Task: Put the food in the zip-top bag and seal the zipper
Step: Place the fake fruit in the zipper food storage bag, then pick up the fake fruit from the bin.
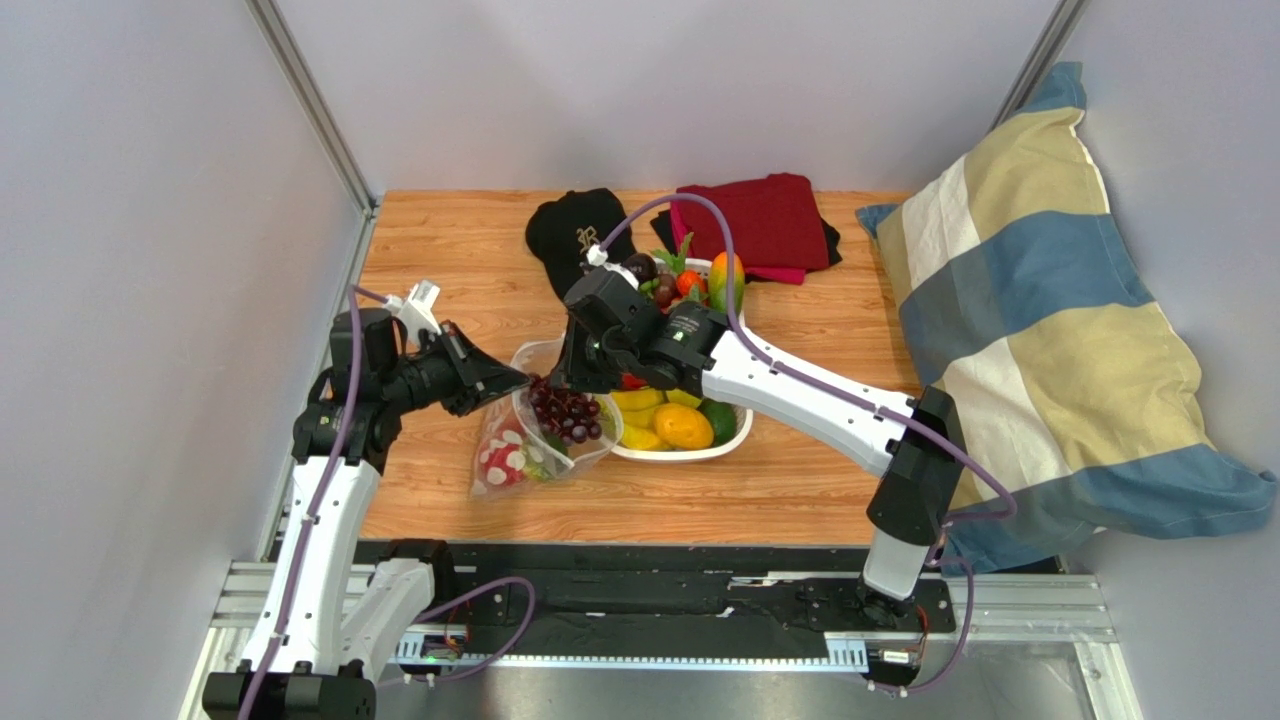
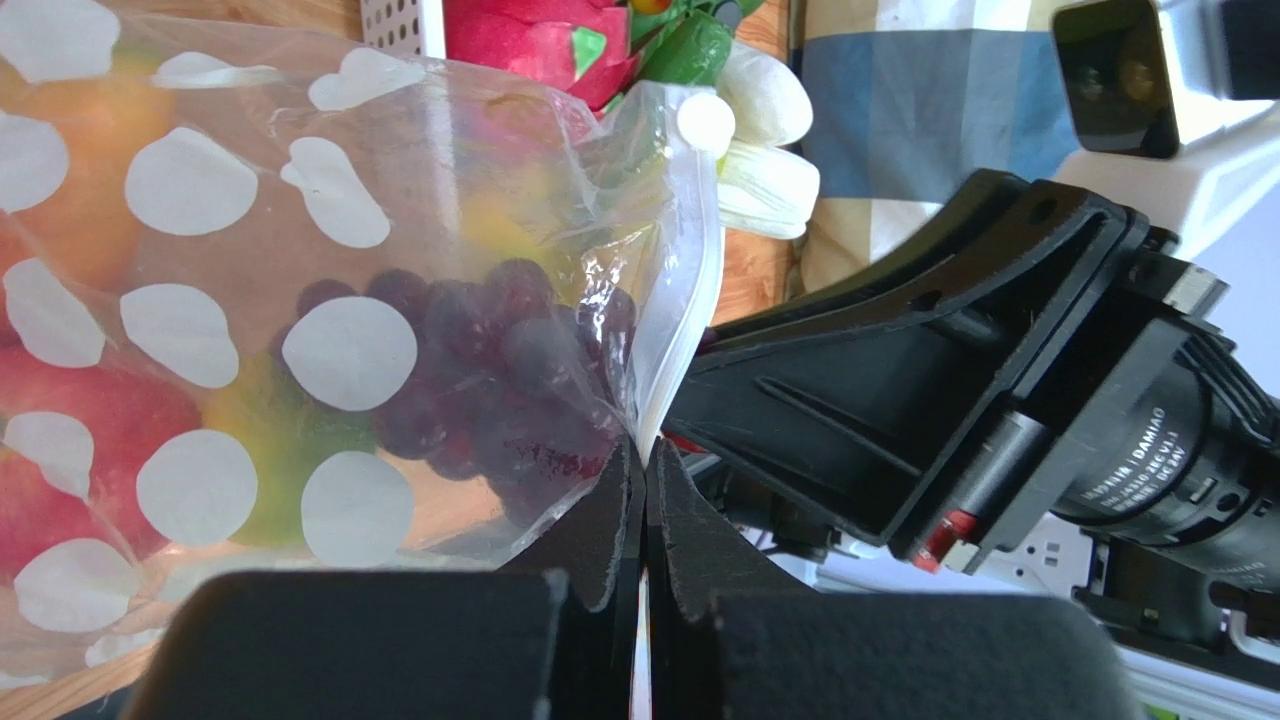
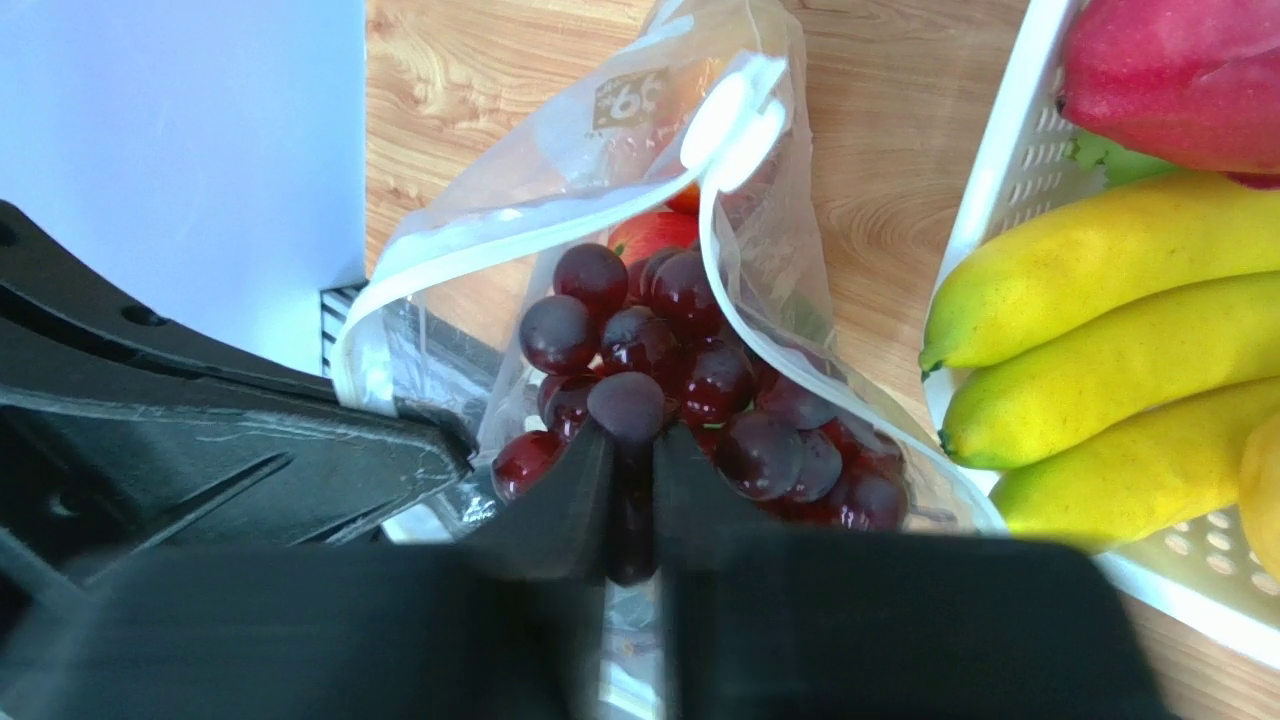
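Right gripper [image 3: 631, 443] pinches the grape bunch [image 3: 706, 375] at the mouth of the zip-top bag [image 3: 601, 150], left of the tray [image 3: 999, 180]; we see left gripper [image 2: 643, 465] clamped on its rim.

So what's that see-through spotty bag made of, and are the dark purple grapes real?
The see-through polka-dot bag looks like thin plastic film: it crinkles, shines and shows what's inside. The dark purple grape bunch is probably moulded plastic or rubber: every grape is glossy and smooth, though looks alone can't rule out real ones.
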{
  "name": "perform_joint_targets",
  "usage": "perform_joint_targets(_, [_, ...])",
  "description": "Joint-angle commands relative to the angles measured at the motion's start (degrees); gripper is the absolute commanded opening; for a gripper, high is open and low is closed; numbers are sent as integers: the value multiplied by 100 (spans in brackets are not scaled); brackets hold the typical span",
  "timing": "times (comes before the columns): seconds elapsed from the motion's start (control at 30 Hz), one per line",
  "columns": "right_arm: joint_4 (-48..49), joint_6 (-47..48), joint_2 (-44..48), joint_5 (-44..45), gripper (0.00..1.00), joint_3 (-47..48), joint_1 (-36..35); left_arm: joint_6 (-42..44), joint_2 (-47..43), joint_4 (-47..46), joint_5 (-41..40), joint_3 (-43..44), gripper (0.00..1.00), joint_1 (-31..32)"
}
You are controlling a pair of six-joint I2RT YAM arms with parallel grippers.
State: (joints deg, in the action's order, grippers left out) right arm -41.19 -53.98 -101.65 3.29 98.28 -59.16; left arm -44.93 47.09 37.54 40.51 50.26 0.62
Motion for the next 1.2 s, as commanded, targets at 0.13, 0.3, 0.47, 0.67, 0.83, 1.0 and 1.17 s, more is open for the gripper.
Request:
perform_joint_targets(0.13, [814,1509,302,-995,35,122,97,-209,-104,-317,378,54,0,-27])
perform_joint_targets(0.3, [744,2443,978,-1488,68,-361,457,-262,-130,-300,352,151,0,-27])
perform_joint_targets(0.47, [428,3575,1428,-1788,81,-494,1028,-324,-95,-335,317,177,0,-27])
perform_joint_targets(0.67, [-134,5036,1683,-1155,81,-1012,1678,-341,2,-388,264,151,0,-27])
perform_joint_targets(0.83, [-337,5064,1569,-962,79,-1425,2109,-315,19,-388,168,195,0,-27])
perform_joint_targets(1.0, [-302,4949,1525,-1355,78,-1952,2163,-315,2,-353,141,195,0,-27])
perform_joint_targets(1.17, [-442,5728,1586,-2201,82,-2278,1970,-262,-68,-300,106,177,0,-27])
